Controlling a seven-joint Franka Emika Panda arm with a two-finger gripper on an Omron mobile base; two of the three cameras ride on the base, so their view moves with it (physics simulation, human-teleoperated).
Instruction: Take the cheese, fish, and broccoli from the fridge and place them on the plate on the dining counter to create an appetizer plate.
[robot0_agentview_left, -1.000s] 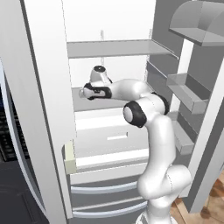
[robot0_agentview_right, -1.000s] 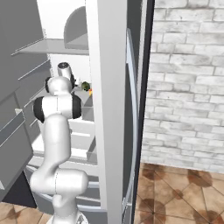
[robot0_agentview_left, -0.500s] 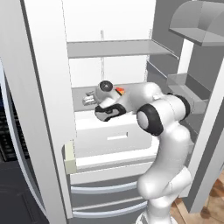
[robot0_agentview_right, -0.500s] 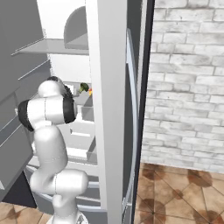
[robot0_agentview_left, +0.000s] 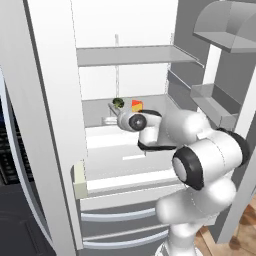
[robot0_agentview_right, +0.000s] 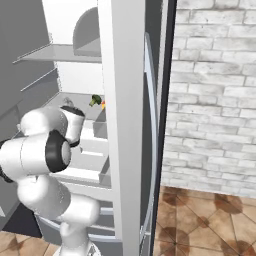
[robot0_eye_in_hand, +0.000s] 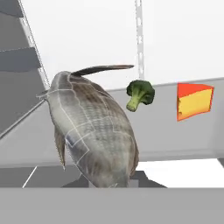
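One fish (robot0_eye_in_hand: 92, 127) is sitting clamped in my tool (robot0_eye_in_hand: 111, 183); one broccoli (robot0_eye_in_hand: 140, 94) and one cheese (robot0_eye_in_hand: 194, 101) are lying at 2 o'clock on the fridge (robot0_agentview_left: 125, 55) shelf.

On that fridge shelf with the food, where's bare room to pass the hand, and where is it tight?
Crowded: the fish fills the near shelf right at the gripper, which is shut on it. Behind it the broccoli and cheese sit apart. Free patches: the bare grey shelf in front of those two, and the strip between them.
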